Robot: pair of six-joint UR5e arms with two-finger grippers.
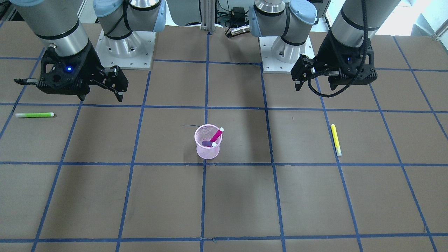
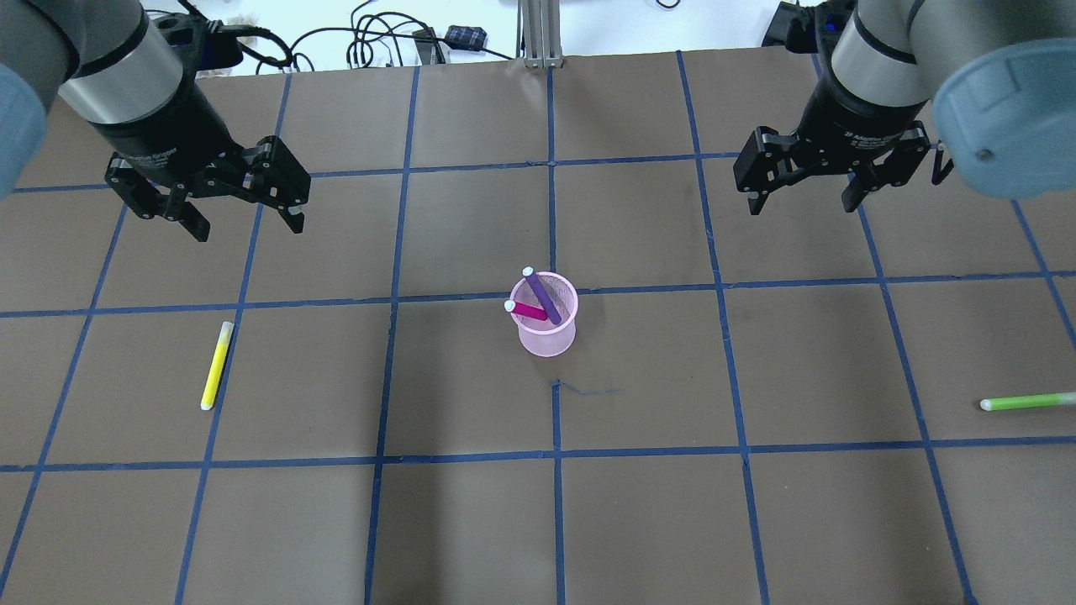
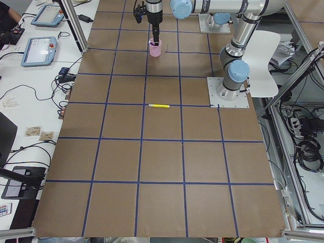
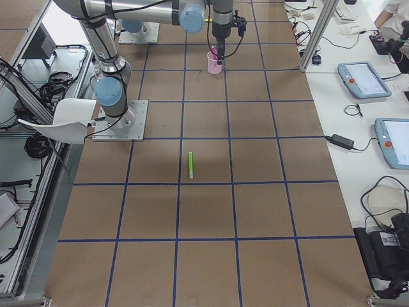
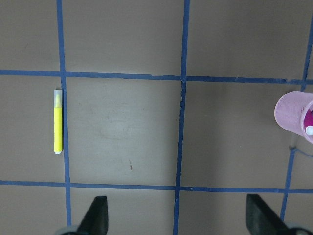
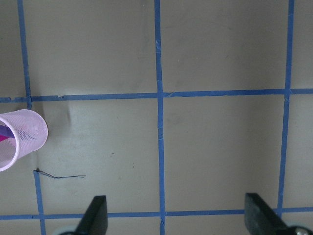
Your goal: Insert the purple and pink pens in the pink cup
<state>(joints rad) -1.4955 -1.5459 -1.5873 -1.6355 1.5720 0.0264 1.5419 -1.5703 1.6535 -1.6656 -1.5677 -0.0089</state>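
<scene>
Arms hang at either side of the worktop (image 2: 471,521) in the overhead view, wrists turned down. The left fingers (image 2: 198,225) and right fingers (image 2: 755,200) are both spread wide and hold nothing. Between the two pairs, apart from each, the pink cup (image 2: 548,338) stands upright. The purple pen (image 2: 543,297) and pink pen (image 2: 530,312) lean inside it, white ends over the rim. A yellow pen (image 2: 216,365) lies near the left fingers, and a green pen (image 2: 1027,402) lies out beyond the right ones. The front-facing view shows both pairs raised clear of the worktop. From the left wrist, the fingertips sit far apart, with the yellow pen ahead on one side and the cup at the other edge. From the right wrist, the cup shows with the pens inside, at the frame's edge ahead of one fingertip.
</scene>
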